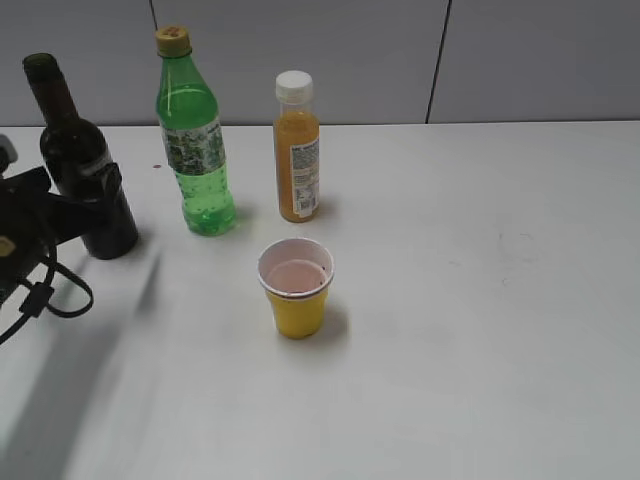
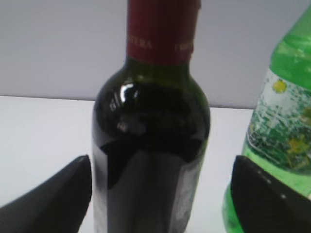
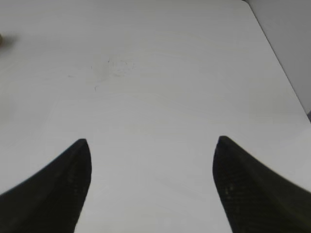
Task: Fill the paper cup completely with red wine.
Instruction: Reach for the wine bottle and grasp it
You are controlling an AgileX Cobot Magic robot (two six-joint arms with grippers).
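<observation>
The paper cup [image 1: 297, 288] is standing upright near the middle of the table [image 1: 480, 300], looking empty, with only its pale pinkish inside showing. Well to its left, the wine bottle [image 1: 78, 165] is sitting upright between the spread fingers of the left gripper [image 2: 160, 194], which is flanking it without clamping. The right gripper [image 3: 151, 184] is hanging apart over bare table. A loose grasp risks the smooth glass slipping, and pouring too much may overflow the cup.

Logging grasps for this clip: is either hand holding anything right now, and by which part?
Nothing is clearly held. The left hand stands open around the lower body of the tall dark glass wine bottle, a gap showing at one finger. The right hand is open and empty.
</observation>
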